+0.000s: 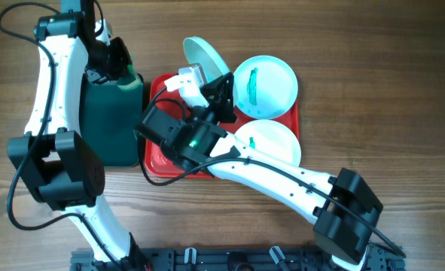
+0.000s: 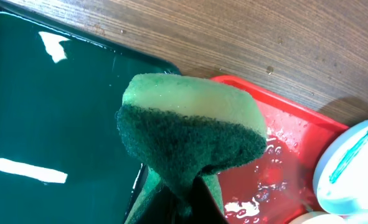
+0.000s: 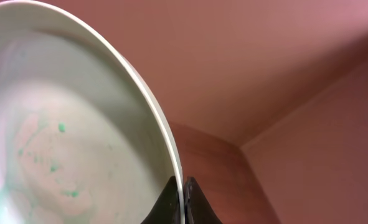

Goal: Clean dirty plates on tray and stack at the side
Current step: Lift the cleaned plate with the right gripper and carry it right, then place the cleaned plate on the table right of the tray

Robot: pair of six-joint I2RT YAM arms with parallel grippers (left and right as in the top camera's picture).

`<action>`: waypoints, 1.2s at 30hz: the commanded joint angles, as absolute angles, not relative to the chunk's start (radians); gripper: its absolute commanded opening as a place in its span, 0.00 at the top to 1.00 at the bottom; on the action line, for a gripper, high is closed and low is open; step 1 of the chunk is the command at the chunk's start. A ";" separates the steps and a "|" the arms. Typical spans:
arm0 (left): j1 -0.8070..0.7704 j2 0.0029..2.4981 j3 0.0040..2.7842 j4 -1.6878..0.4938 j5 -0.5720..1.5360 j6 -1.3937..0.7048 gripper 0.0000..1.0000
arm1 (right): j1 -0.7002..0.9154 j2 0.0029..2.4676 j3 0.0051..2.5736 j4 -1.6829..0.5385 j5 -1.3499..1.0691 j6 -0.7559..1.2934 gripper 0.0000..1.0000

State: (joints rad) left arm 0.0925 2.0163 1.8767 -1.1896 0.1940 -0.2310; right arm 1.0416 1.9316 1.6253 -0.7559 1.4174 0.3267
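My right gripper (image 1: 216,84) is shut on the rim of a plate (image 1: 205,57) and holds it tilted up over the far edge of the red tray (image 1: 159,162). In the right wrist view the fingers (image 3: 184,193) pinch that plate's rim (image 3: 78,143); faint green specks remain on its face. Two more plates lie on the tray: one with a teal streak (image 1: 265,84) and one in front of it (image 1: 269,141). My left gripper (image 1: 124,71) is shut on a green and yellow sponge (image 2: 190,137) above the seam between the bin and the tray (image 2: 296,168).
A dark green bin (image 1: 111,124) stands left of the tray and also shows in the left wrist view (image 2: 53,124). The tray floor is wet, with droplets. Bare wooden table (image 1: 388,90) lies to the right and at the back.
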 commanded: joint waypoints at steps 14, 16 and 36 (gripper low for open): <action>-0.088 1.993 1.881 -1.235 0.188 -0.244 0.96 | 0.213 1.723 1.623 -1.020 -0.228 0.283 0.96; -0.104 1.993 1.881 -1.225 0.188 -0.244 0.96 | 0.103 1.728 1.621 -1.058 -0.226 0.284 0.96; -0.121 1.993 1.881 -1.200 0.189 -0.244 0.96 | -0.385 1.729 1.031 -0.606 0.003 0.331 0.96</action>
State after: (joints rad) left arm -0.1207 2.0163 1.8767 -1.2045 0.1902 -0.2310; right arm -0.3824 1.7401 1.0618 -0.6147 -0.0753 0.3096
